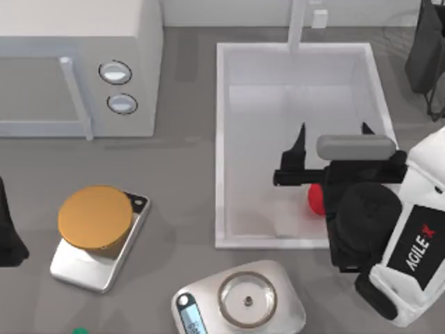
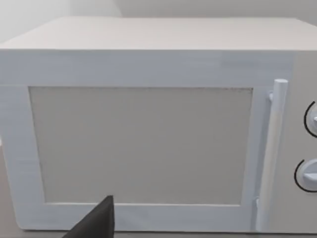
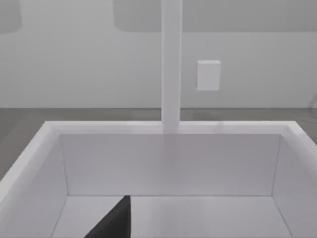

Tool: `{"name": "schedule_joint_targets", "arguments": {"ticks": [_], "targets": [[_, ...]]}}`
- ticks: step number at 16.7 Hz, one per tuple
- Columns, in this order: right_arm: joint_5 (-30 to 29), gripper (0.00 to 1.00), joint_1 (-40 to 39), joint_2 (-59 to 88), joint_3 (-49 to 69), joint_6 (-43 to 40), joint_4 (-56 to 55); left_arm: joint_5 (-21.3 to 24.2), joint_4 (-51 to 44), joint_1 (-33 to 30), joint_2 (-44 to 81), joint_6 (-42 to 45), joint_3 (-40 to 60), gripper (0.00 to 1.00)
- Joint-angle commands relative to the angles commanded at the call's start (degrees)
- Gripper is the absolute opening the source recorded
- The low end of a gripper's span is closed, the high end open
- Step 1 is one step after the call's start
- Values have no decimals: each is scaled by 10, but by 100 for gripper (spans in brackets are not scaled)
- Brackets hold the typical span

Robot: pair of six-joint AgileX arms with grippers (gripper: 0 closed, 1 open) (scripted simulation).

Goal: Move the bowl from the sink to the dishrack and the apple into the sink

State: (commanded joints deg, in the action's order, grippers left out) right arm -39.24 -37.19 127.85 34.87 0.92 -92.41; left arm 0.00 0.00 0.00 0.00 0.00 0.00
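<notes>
- The right gripper [image 1: 334, 132] is hanging over the sink [image 1: 221, 139], its two dark fingers spread apart around nothing, tips toward twelve o'clock.
- The apple [image 1: 315, 198] is lying on the sink floor at about five o'clock of the basin, half hidden under the right arm and behind the fingers, not between them.
- Judging by its look, the apple is handling as a light, firm, smooth ball, likely to be rolling if nudged; the fingers should be closing across its widest middle, from above.
- Being round, it is pointing no particular way and has no long axis, so any approach angle is serving equally.
- I am not seeing a bowl in the basin, and no dishrack is showing on the table.
- The faucet post [image 3: 171, 64] is standing at twelve o'clock of the basin, well apart from the apple.
- The left gripper [image 2: 94, 223] is sitting parked at nine o'clock of the table, facing the microwave [image 2: 148, 134]; I cannot tell how its fingers are standing.
</notes>
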Motion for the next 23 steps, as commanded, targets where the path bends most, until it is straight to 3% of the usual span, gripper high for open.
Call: {"name": "schedule_joint_targets", "arguments": {"ticks": [11, 16, 23], "targets": [[26, 100, 0, -59, -1, -2, 29, 0, 0, 0, 0, 0, 0, 100], [100, 100, 48, -264, -31, -9, 151, 0, 0, 0, 0, 0, 0, 100], [231, 100, 181, -683, -134, -16, 447, 0, 0, 0, 0, 0, 0, 100]]}}
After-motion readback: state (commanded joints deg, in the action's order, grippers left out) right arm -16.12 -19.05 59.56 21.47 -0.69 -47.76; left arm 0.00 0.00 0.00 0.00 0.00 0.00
